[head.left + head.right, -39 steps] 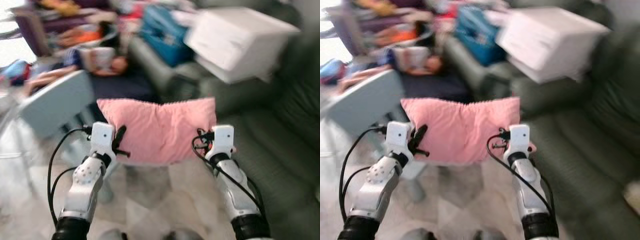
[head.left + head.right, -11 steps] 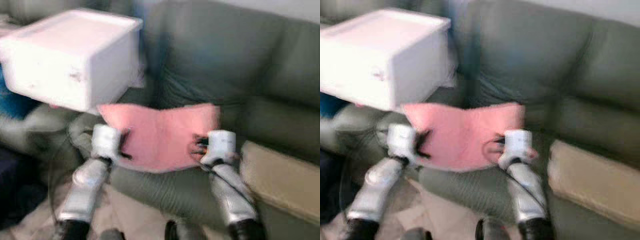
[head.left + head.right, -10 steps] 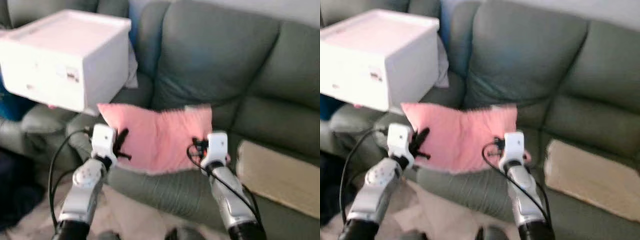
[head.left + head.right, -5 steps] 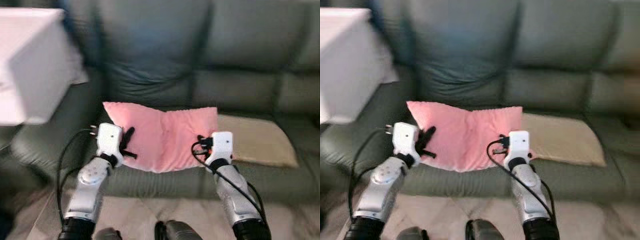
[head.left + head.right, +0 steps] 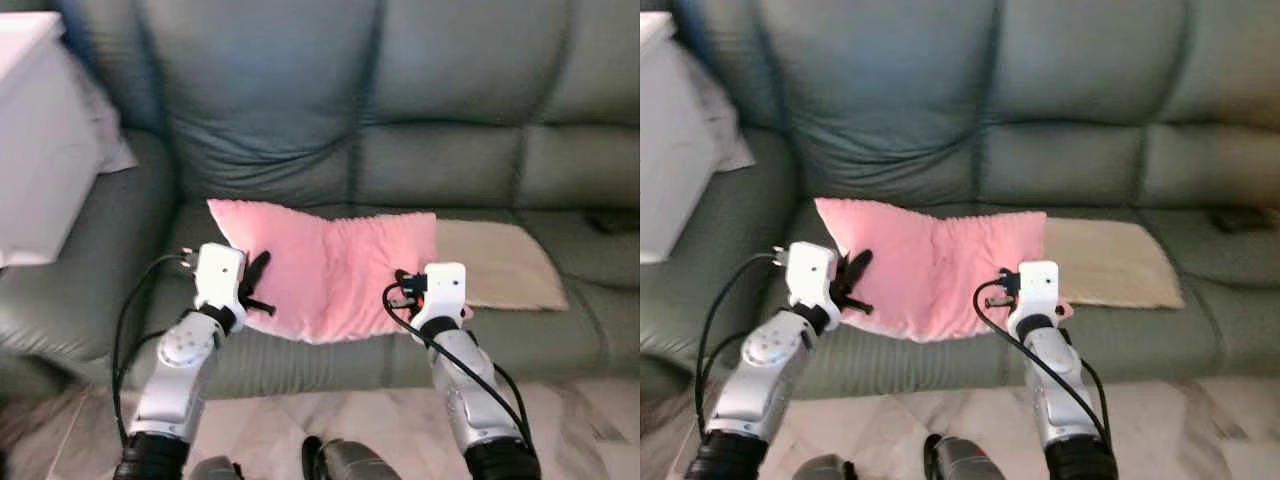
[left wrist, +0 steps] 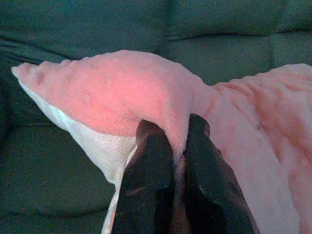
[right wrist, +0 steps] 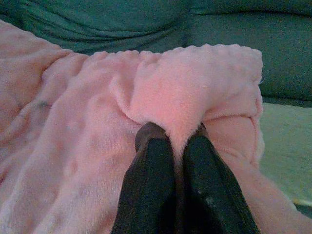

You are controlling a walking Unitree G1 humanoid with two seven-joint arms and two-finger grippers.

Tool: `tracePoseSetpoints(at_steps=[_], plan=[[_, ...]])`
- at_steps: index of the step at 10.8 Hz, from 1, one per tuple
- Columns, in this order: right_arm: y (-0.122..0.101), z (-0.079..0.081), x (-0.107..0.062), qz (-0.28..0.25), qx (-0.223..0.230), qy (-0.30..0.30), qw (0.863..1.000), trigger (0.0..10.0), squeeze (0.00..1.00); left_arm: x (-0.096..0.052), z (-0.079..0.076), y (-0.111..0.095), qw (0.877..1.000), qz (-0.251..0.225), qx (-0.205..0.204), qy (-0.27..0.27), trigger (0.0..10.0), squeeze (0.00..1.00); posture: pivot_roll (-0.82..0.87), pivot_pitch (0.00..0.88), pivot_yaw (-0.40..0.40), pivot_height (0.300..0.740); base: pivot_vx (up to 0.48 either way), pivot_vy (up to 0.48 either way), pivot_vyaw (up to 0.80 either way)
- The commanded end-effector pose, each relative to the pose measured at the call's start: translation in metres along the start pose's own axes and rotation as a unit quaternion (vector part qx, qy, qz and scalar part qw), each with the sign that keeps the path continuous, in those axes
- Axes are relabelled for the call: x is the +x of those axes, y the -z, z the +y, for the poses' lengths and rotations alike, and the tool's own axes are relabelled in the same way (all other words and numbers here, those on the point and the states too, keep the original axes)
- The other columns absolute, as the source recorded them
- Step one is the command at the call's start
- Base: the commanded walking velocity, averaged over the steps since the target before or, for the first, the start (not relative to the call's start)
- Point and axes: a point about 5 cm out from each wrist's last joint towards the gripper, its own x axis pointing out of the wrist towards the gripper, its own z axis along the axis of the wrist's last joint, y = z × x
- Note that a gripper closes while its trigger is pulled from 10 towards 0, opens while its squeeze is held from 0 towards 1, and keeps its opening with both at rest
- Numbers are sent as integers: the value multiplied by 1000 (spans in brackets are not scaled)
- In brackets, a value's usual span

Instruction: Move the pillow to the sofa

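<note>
Over sofa (image 5: pixel 300 120), pillow (image 5: pixel 325 270) lengthwise left-right

Grey-green leather sofa (image 5: pixel 450 150) spans the view. A flat beige cushion (image 5: pixel 495 265) lies directly on its seat. Pale marble floor (image 5: pixel 350 420) runs below the sofa front.

Pillow (image 5: pixel 330 270) fuzzy pink plush; sofa (image 5: pixel 300 100) smooth leather.

- White box (image 5: pixel 35 140): cut off by the picture's left edge; full extent not determinable.
- Beige cushion (image 5: pixel 495 264): near end covered by the pink pillow (image 5: pixel 330 270).
- Sofa (image 5: pixel 300 110): seat beneath the pillow concealed (contact cannot be confirmed).
- Small dark object (image 5: pixel 1238 219) on the right-hand seat: too small to identify.
</note>
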Motion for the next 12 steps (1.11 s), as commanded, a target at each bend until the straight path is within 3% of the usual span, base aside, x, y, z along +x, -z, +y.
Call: tracePoseSetpoints(at_steps=[1,4,6,9,12], plan=[[-8,1,3,-14,-4,-2,1000,10000,0,3,-1,-9,1000,-17,10,7,10000,0,15,63,-67,740,0,0,0],[-6,1,2,-11,-3,2,1000,10000,0,-2,1,-1,1000,-6,18,8,10000,0,17,86,-60,740,0,0,-533],[-3,5,-5,-10,4,0,1000,10000,0,-11,19,13,999,23,27,-22,10000,0,18,109,-66,740,0,0,-297],[0,7,-8,-9,9,-7,1000,10000,0,-13,30,11,998,22,40,-45,10000,0,23,111,-70,740,0,0,0],[-4,8,-6,-13,10,-13,1000,10000,0,-11,31,9,998,17,43,-50,10000,0,22,111,-71,696,0,0,0]])
